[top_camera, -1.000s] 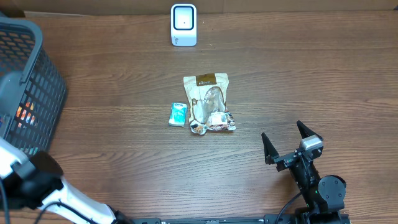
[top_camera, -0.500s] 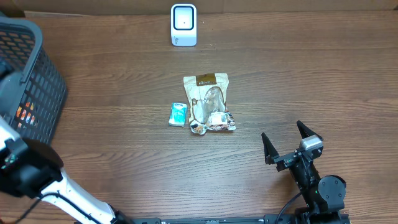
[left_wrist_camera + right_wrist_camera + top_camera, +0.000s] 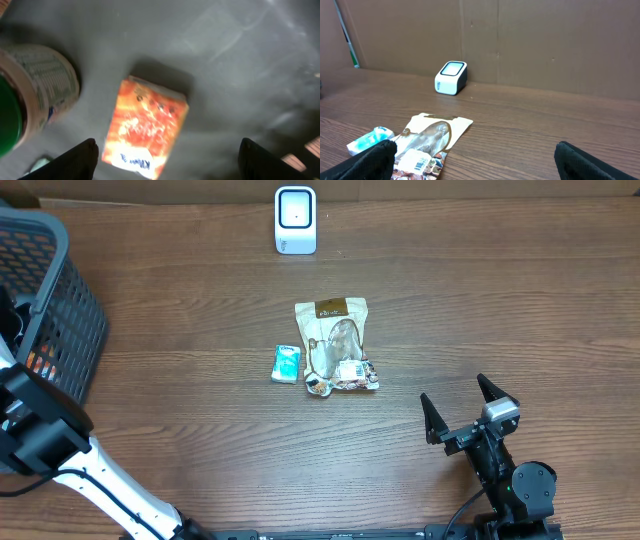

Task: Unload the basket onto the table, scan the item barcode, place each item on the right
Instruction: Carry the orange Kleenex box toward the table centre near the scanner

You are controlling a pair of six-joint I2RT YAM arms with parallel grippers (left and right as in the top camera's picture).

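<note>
An orange packet (image 3: 145,127) is seen lying flat on the dark floor of a black mesh basket (image 3: 60,300), which stands at the table's 9 o'clock edge. The left gripper (image 3: 167,145) hangs directly over the packet. Its jaws are spread wide to either side, and nothing is touched or held. No barcode is shown on the packet's upper face.

Whether the packet is being fetched or left there cannot be told. If it is to be gripped, the jaws are best lowered squarely across its narrow sides, and the coded face then turned toward the scanner window. If not, the arm is best raised straight up, so that the basket wall is not snagged.

A round tub with a green lid (image 3: 35,95) is also held in the basket, at 9 o'clock of the packet and apart from it.

At the table's centre a snack pouch (image 3: 335,345) lies flat, with a white barcode label (image 3: 417,161) facing up. A small teal packet (image 3: 286,364) is just beside the pouch at 8 o'clock. The white scanner (image 3: 295,220) stands at 12 o'clock, well apart. At 5 o'clock the right gripper (image 3: 453,388) rests, fully spread and empty.
</note>
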